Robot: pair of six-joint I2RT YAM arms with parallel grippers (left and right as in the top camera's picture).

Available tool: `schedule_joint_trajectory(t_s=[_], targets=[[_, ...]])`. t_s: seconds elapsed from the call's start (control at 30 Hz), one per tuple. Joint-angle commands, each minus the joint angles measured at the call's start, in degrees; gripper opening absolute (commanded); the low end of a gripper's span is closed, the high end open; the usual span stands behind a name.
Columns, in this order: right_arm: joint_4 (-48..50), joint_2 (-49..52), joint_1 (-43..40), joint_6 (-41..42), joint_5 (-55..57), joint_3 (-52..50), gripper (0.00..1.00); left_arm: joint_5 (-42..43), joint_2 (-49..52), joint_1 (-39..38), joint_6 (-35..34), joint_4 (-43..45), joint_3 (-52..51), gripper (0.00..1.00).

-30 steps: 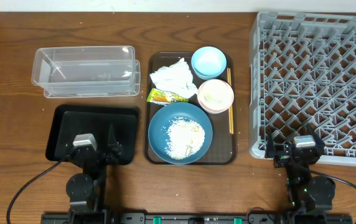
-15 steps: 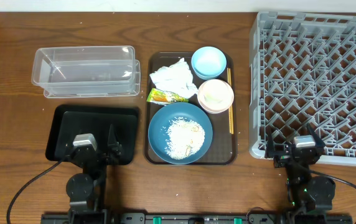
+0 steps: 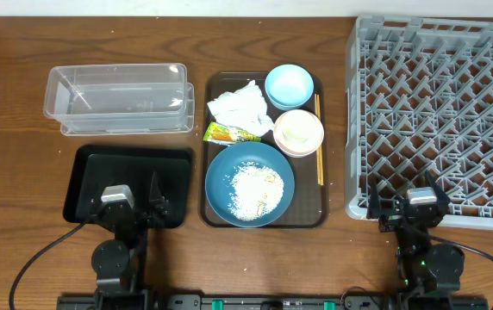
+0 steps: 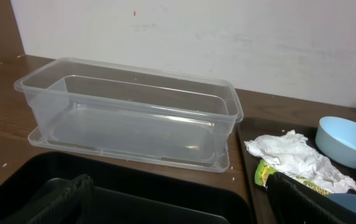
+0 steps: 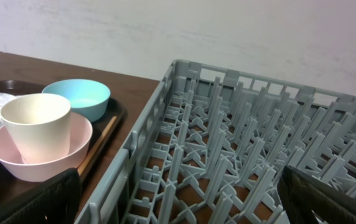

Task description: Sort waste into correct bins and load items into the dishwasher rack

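On the brown serving tray point(image 3: 215, 84) lie a crumpled white tissue point(image 3: 240, 105) and a green-and-yellow wrapper point(image 3: 229, 133). A dark-blue bowl point(image 3: 225, 176) holds rice point(image 3: 255, 191). Behind it are a light-blue bowl point(image 3: 289, 85), a pink bowl point(image 3: 313, 142) with a white cup point(image 5: 36, 127) in it, and chopsticks point(image 3: 319, 146). The clear tub point(image 3: 117, 99) and black tray point(image 3: 91, 172) sit to the left, the grey rack point(image 3: 440, 112) to the right. My left gripper point(image 3: 134, 207) hangs open over the black tray. My right gripper point(image 3: 410, 205) stands open at the rack's near edge. Neither holds anything.
A white wall runs behind the wooden table. The tub point(image 4: 128, 115) stands just past the black tray, close to the serving tray's left rim. The rack's upright pegs point(image 5: 228, 143) fill the right side.
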Motion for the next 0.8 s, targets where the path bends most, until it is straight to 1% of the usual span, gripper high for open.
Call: schedule_joint_trajectory(t_s=[0.0, 0.3, 0.37, 0.47, 0.57, 0.67, 0.77], targets=[[-0.3, -0.3, -0.4, -0.4, 0.3, -0.1, 0.99, 0.3, 0.0, -0.2, 0.9, -1.6, -1.3, 0.91], [-0.3, -0.3, -0.4, -0.4, 0.3, -0.1, 0.99, 0.5, 0.0, -0.2, 0.7, -0.8, -1.3, 0.91], [-0.3, -0.3, -0.4, -0.4, 0.3, -0.1, 0.99, 4.1, 0.0, -0.2, -2.5, 2.4, -1.3, 0.9], [-0.3, -0.3, -0.4, -0.4, 0.3, -0.1, 0.99, 14.7, 0.0, -0.2, -10.9, 8.7, -1.3, 0.91], [-0.3, -0.3, -0.4, -0.4, 0.3, -0.1, 0.99, 21.4, 0.0, -0.2, -17.5, 14.1, -1.3, 0.9], [-0.3, -0.3, -0.4, -0.4, 0.3, -0.1, 0.99, 22.2, 0.0, -0.2, -20.9, 18.1, -1.3, 0.91], [-0.3, -0.3, -0.4, -0.4, 0.3, -0.1, 0.99, 22.2, 0.1, -0.2, -21.2, 24.0, -1.2, 0.9]])
